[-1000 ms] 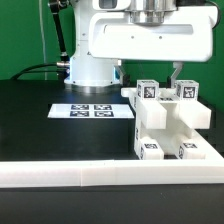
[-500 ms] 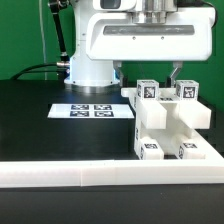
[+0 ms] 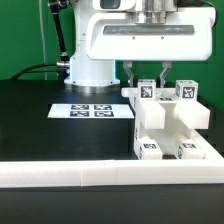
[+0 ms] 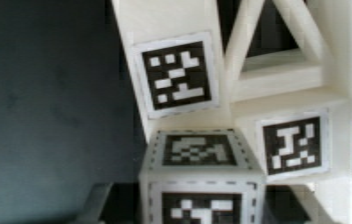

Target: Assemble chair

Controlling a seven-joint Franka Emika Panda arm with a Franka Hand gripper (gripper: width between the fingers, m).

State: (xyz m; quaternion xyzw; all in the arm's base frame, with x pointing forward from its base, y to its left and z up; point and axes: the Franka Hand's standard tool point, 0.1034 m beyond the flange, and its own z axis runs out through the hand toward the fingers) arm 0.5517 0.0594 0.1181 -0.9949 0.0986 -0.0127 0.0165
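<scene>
Gripper closed on one of the half-built chair's rear posts.

At the exterior view's left centre lies the marker board (image 3: 90, 110) on the black table (image 3: 40, 125). Lower right of the frame stands the chair (image 3: 170, 125), pressed against the long white rail (image 3: 110, 178), probably so the parts stay square. Over its tagged posts hangs the gripper (image 3: 147, 76), fingers closed on one post, apparently holding it.
</scene>
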